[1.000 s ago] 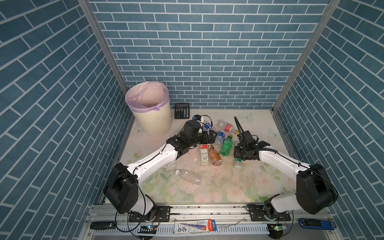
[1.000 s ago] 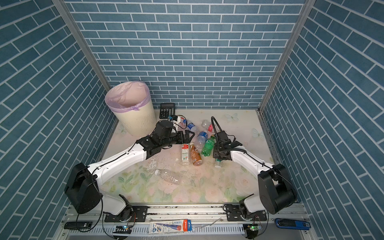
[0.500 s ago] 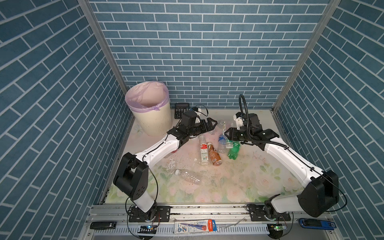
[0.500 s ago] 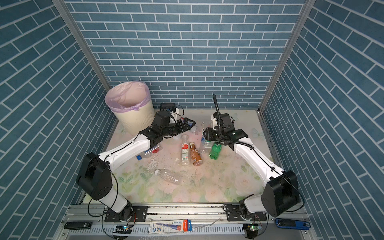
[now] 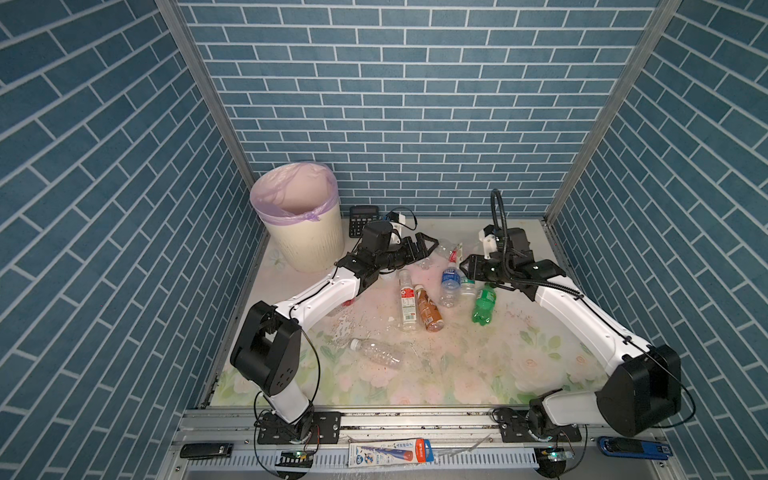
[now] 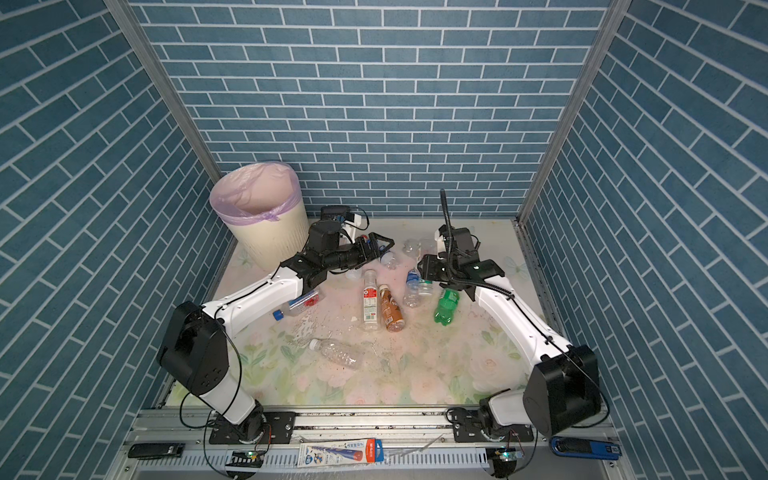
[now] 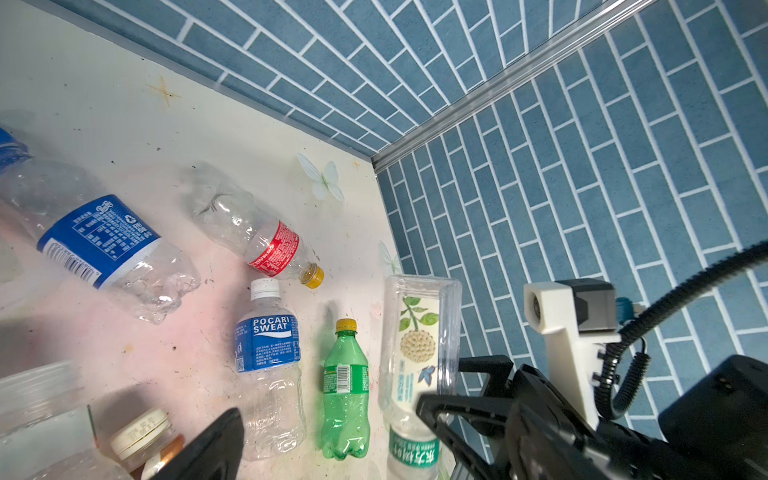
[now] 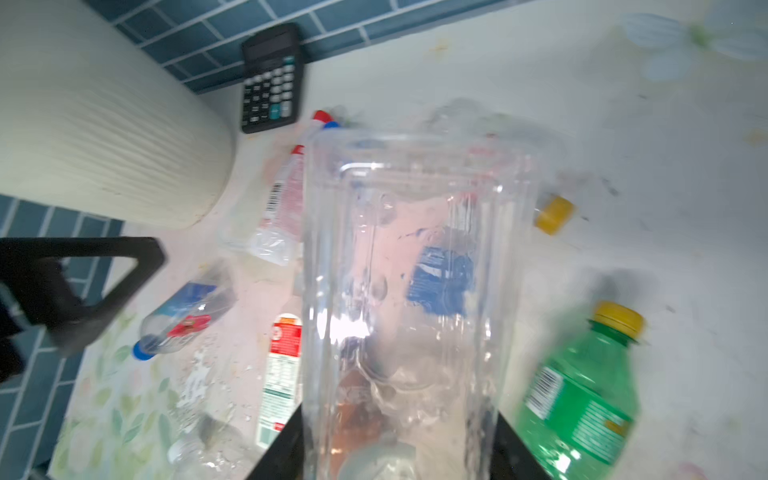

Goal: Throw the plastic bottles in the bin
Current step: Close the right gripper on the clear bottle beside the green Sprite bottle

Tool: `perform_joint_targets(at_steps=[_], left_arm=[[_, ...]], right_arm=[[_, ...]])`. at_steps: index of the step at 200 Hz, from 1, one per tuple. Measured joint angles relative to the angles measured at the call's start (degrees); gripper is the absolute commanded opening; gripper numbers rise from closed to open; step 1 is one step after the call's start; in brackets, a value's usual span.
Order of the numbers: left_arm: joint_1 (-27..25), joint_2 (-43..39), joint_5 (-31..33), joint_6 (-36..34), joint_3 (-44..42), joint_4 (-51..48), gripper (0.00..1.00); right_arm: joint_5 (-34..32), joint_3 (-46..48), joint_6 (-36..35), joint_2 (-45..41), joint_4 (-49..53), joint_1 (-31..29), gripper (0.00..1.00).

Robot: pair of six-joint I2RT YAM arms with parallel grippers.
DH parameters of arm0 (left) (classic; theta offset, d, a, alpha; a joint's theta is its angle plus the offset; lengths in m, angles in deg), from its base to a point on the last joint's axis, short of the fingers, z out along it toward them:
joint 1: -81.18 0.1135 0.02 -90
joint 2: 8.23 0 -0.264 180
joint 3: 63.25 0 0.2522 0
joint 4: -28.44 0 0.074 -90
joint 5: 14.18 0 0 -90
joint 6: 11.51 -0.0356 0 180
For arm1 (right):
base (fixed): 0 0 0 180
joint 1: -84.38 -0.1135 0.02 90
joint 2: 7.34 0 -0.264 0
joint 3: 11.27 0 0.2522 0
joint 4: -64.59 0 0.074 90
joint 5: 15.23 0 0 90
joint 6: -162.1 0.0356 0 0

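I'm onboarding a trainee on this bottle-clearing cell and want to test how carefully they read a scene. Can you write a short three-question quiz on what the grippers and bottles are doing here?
1. True or false: the left gripper is shut on a bottle.
2. Multiple choice: the right gripper holds
A) the green bottle
B) a clear square-sided bottle
C) nothing
3. Short answer: what colour is the green bottle's cap?

Key:
1. False: its jaws are open and hold nothing.
2. B
3. Yellow
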State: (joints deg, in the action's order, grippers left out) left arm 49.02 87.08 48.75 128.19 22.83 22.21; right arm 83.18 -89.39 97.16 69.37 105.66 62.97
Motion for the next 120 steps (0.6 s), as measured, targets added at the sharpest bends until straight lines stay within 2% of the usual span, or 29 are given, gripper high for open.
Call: perform_joint_targets(at_steps=[29,54,120], left_arm=[[0.0,0.0,-0.2,0.1,0.0,0.1,0.99],[0.0,0.0,-0.2,0.3,-0.2,0.2,0.99],[0.0,0.0,-0.2,0.6,-1.5,0.4,0.99]], right_arm=[[-4.4,8.0,0.0,-5.6,3.6,7.5,0.37],[-5.9,14.7,0.0,-6.5,5.1,11.5,0.37],[-5.9,20.8,0.0,-3.5,3.9,14.5,0.35]])
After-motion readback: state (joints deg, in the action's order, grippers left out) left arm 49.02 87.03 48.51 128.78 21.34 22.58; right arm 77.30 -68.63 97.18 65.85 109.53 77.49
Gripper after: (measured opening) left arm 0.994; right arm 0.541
